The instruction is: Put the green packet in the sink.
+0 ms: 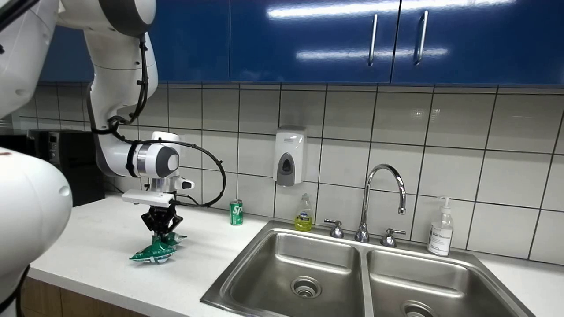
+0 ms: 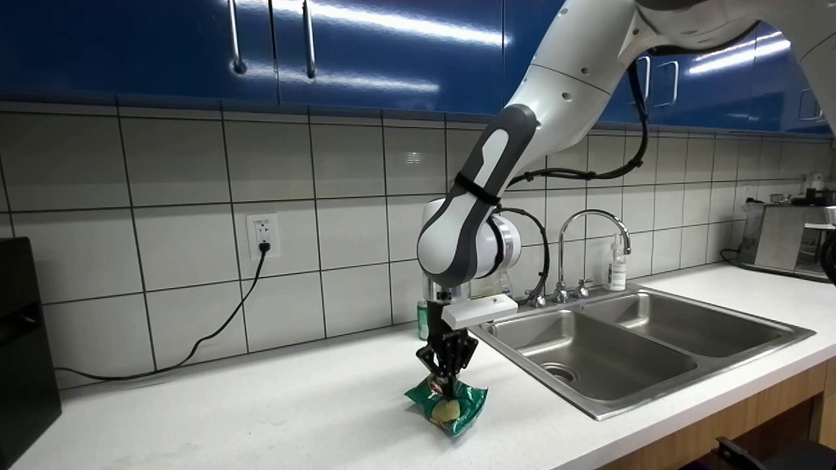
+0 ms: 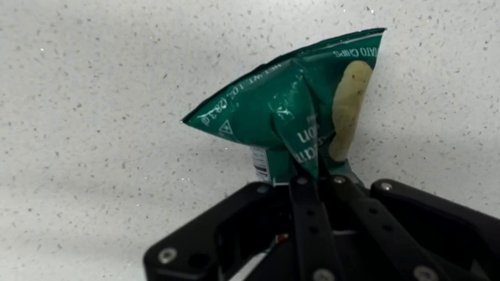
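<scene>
The green packet (image 1: 153,252), low at the bench (image 1: 207,255) in an exterior view, is bunched at the tips of the tool (image 1: 162,237), whose fingers (image 3: 304,192) stand nearly together, pinching a fold of it; contact with the bench is unclear. Rightward come a green can (image 1: 236,212), then the sink (image 1: 317,247).

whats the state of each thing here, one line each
Crinkled green foil chip packet, pinched and creased
Black jointed fingers, shut on the packet
Stainless-steel left sink basin, packet not yet in it
Curved chrome faucet, no water running
Blue cabinet doors, closed
Green metal soda can, upright
Clear bottle of yellow liquid, upright, partly filled
Clear plastic pump bottle, upright
Black plug, in white wall outlet
</scene>
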`<state>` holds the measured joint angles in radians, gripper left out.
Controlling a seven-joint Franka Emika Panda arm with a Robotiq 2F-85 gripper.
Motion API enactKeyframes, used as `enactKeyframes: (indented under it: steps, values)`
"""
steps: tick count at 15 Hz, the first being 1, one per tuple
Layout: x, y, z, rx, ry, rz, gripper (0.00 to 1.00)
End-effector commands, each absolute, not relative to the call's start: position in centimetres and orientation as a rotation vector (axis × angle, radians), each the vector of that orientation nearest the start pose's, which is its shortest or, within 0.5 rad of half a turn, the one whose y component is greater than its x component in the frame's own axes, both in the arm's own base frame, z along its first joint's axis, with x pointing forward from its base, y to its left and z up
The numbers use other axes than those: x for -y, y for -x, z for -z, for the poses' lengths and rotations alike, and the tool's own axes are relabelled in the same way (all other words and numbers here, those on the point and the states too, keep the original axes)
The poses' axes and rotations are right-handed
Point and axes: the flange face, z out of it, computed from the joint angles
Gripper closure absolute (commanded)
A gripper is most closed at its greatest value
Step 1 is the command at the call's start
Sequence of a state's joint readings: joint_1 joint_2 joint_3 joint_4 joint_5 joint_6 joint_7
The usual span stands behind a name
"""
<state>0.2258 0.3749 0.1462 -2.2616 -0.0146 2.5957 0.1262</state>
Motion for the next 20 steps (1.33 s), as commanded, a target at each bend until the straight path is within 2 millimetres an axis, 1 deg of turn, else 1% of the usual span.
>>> enactKeyframes:
  steps: [1, 8, 12, 15, 17, 20]
  values:
    - [-19.7, -50.1, -19.5, 0.417, 3.094, -0.063, 0.99]
    - [-21.1, -50.9, -23.5, 0.427, 3.08, 0.023, 1.0]
    - [-21.1, -51.3, -25.2, 0.408, 3.073, 0.066, 1.0]
    - [-20.3, -51.7, -25.9, 0.367, 3.072, 0.094, 1.0]
    - [-19.2, -52.1, -26.2, 0.326, 3.075, 0.112, 1.0]
    - [-16.3, -52.8, -26.7, 0.227, 3.088, 0.14, 1.0]
